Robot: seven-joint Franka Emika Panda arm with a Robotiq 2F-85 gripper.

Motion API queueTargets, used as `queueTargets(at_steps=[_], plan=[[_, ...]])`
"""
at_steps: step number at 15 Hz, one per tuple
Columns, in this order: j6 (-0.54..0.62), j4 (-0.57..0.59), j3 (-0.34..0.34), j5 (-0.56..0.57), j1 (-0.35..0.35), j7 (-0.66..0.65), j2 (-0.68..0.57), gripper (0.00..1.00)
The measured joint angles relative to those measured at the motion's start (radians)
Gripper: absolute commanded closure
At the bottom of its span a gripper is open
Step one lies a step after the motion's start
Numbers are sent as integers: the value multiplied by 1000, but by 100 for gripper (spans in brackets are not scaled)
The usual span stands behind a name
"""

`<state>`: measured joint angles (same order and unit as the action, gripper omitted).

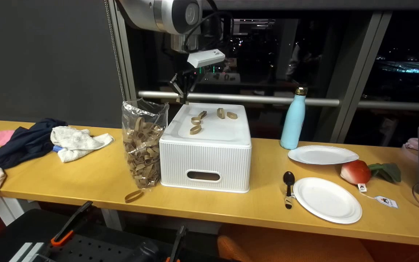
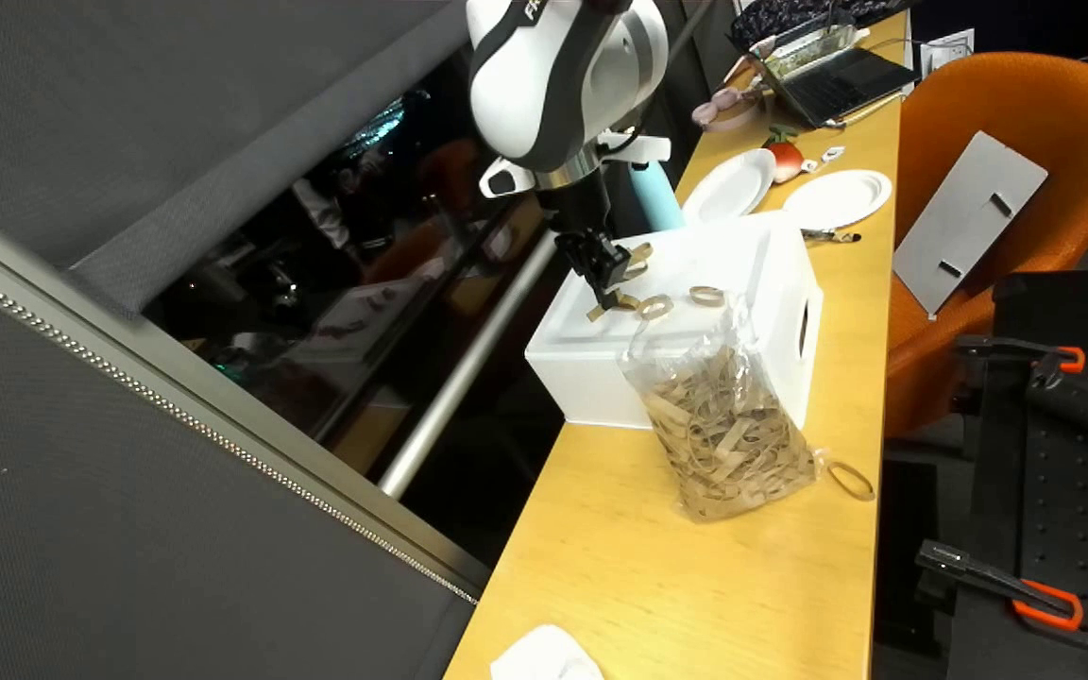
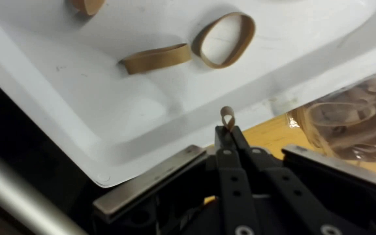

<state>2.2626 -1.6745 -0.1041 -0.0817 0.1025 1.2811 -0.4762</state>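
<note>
My gripper (image 3: 228,129) is shut on a brown band (image 3: 227,110), whose small loop sticks out past the fingertips in the wrist view. In both exterior views the gripper (image 1: 183,99) (image 2: 608,300) is at the window-side edge of the white ribbed box (image 1: 173,163), above its lid (image 3: 135,150). Whether the held band touches the lid is unclear. Several other brown bands lie on the lid, among them a flat one (image 3: 157,59) and a round one (image 3: 248,31). A clear plastic bag (image 1: 142,153) full of brown bands leans beside the box; it also shows in the wrist view (image 3: 354,127).
A loose band (image 1: 134,196) lies at the table's front edge. A blue bottle (image 1: 292,120), two white plates (image 1: 327,200) (image 1: 323,155), a black spoon (image 1: 288,187) and a red-white plush vegetable (image 1: 355,172) stand past the box. Clothes (image 1: 82,141) lie beyond the bag. A metal rail (image 1: 238,97) runs behind.
</note>
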Motion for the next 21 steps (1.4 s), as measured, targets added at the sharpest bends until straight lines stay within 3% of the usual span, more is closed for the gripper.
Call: queueTargets(at_steps=[10, 19, 20, 21], plan=[[-69, -235, 10, 113, -66, -270, 267, 99], [-120, -276, 4, 114, -125, -336, 293, 99], [-120, -280, 4, 114, -125, -340, 292, 91], [-120, -285, 4, 114, -125, -344, 292, 71]])
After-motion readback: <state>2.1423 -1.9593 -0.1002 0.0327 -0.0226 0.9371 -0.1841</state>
